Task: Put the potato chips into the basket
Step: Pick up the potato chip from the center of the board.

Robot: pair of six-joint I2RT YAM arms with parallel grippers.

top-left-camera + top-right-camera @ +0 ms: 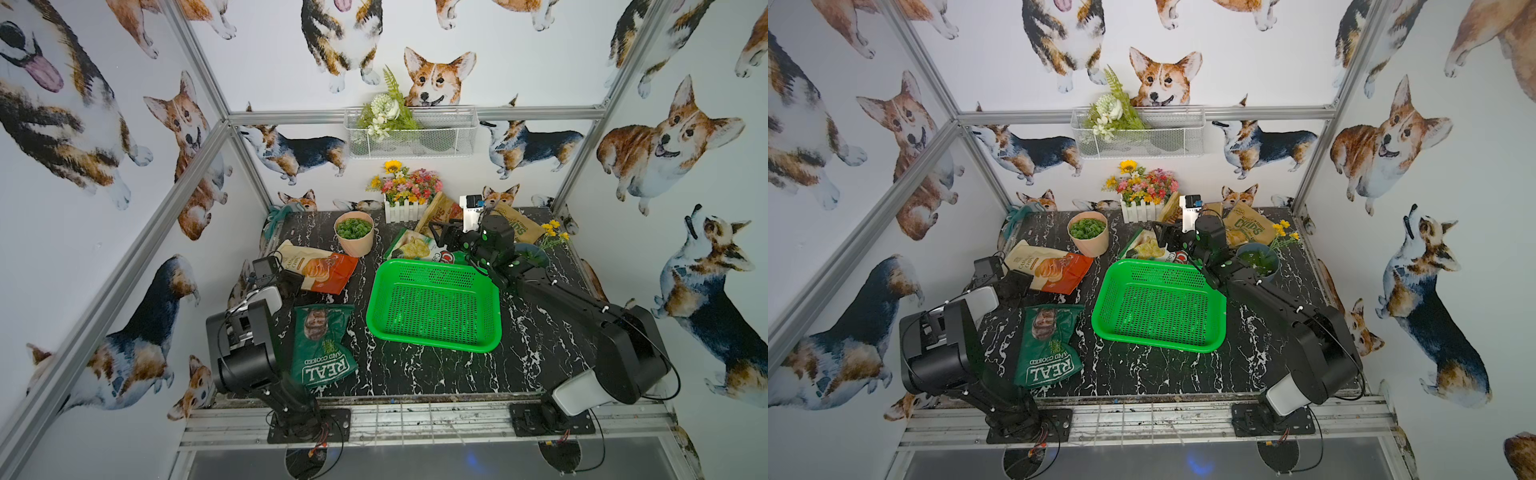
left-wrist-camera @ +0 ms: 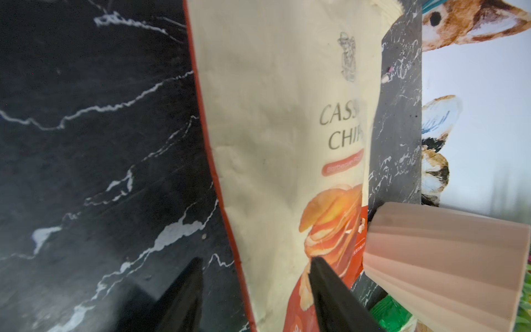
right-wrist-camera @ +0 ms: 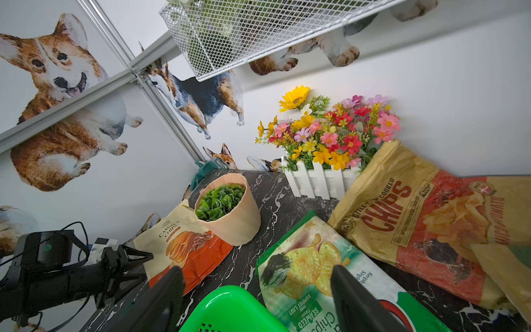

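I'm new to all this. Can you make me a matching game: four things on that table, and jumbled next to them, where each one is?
Things
1. green basket
2. dark green REAL bag
3. cream-and-orange bag
4. seaweed bag

Places
A. beside the pink pot, at the left gripper
B. in the middle, nothing inside
C. behind the basket, by the right gripper
D. nearest the front of the table

Pairs: 1-B, 2-D, 3-A, 4-C

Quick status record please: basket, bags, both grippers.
basket: green, empty
bags in basket: none of five
bags: cassava bag, REAL bag, seaweed bag, red-lettered CHIPS bag, green-lettered CHIPS bag
left gripper: open, jaws astride the cassava bag's edge
right gripper: open, over the seaweed bag beyond the basket
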